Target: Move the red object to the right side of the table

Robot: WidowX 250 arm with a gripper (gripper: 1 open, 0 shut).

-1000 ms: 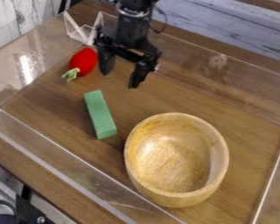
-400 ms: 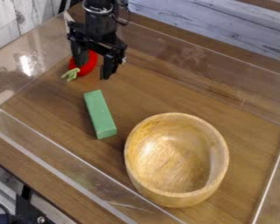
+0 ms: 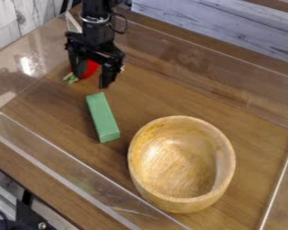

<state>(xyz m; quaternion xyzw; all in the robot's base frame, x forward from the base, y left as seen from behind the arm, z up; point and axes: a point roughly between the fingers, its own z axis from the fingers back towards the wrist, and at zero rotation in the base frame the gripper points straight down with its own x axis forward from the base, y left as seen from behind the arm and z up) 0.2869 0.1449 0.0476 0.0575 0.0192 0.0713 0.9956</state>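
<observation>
Barely begun: gripper (image 3: 93,70) spread wide around the red object (image 3: 91,65) at the table's (image 3: 207,85) left end, not yet pinched, carry rightward all remaining.

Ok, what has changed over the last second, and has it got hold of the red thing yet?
The gripper swung left across the table and came down over the red object, jaws open on either side of it. Nothing is gripped yet. The red object, green block and wooden bowl stayed put.
</observation>
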